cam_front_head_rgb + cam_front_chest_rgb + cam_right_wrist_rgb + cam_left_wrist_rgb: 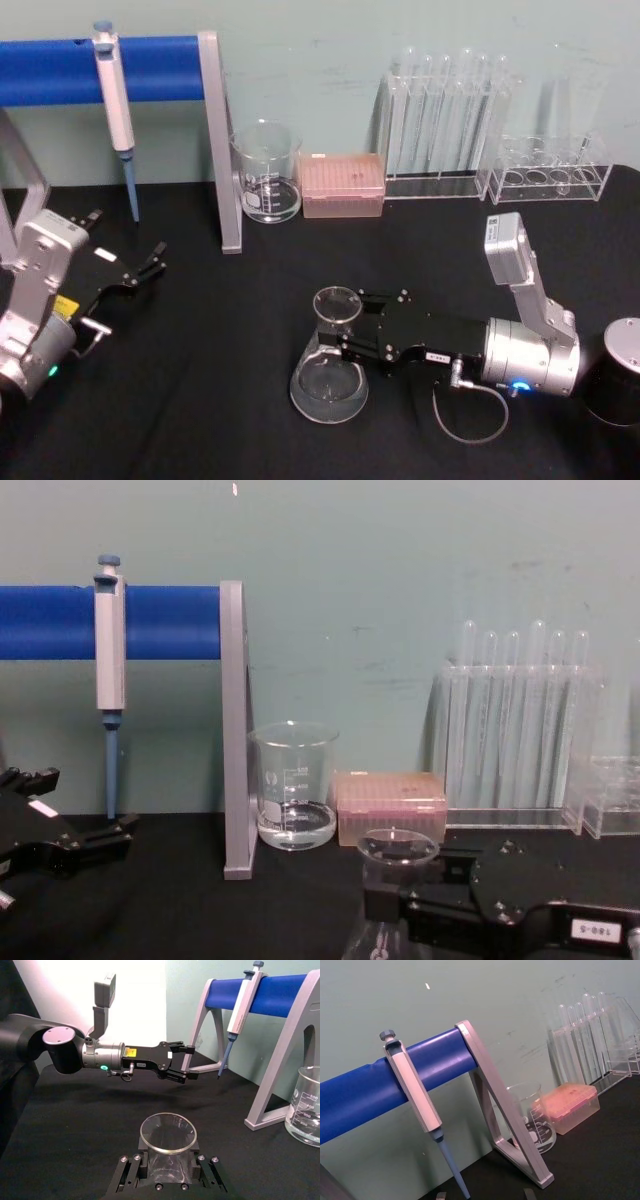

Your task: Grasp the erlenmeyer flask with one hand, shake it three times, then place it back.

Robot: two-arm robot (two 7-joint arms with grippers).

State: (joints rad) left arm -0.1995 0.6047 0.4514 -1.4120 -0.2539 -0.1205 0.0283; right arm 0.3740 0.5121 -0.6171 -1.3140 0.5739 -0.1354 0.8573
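Clear glass conical erlenmeyer flask [325,392] upright, centre of black desk [200,410] | right hand [345,325] reaching in from its right, pinching the neck | left hand [148,262] spread, parked well apart

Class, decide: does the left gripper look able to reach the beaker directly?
Probably not directly: the stand's grey leg stands between the left gripper and the beaker, so it must go round.

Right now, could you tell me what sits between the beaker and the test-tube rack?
A pink tip box, as the head and chest views show.
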